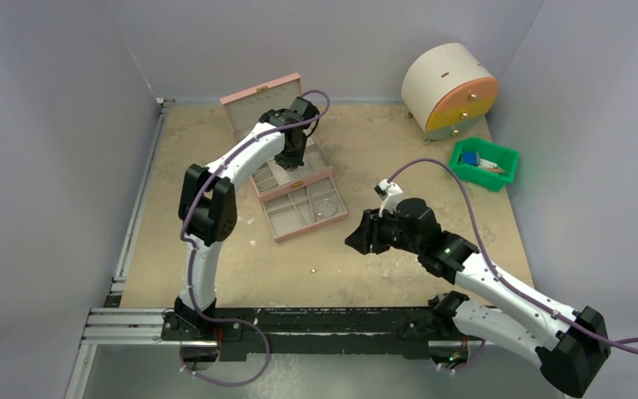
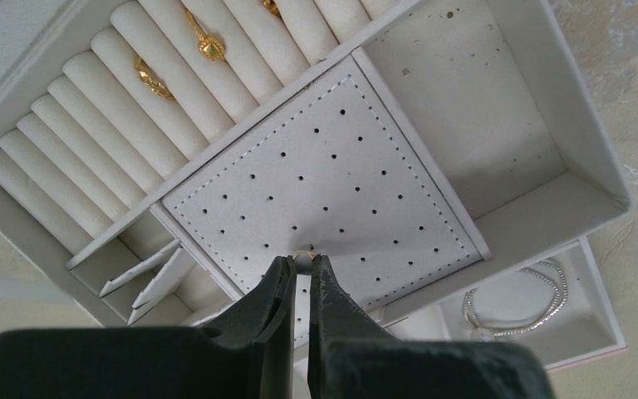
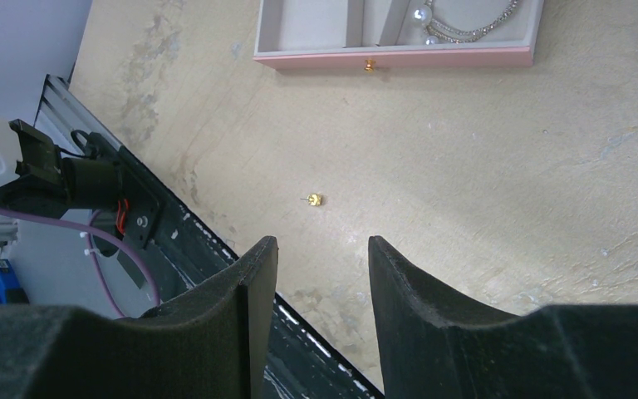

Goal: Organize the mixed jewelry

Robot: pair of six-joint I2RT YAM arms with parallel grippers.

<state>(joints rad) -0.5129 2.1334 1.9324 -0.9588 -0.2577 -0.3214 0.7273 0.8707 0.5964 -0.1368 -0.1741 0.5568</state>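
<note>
My left hand (image 2: 302,266) is pinched almost shut on a tiny stud (image 2: 302,258). It is poised right at the dotted panel (image 2: 332,166) inside the pink box (image 1: 259,93), toward the table's (image 1: 399,274) far edge. Three gold rings (image 2: 206,44) sit in the padded rolls beside that panel, and the bracelet (image 2: 517,301) lies in the pulled-out drawer (image 3: 432,56). My right hand (image 3: 321,247) hangs half open over the table, holding nothing. A loose gold stud (image 3: 315,199) lies just ahead of it, toward the near edge.
</note>
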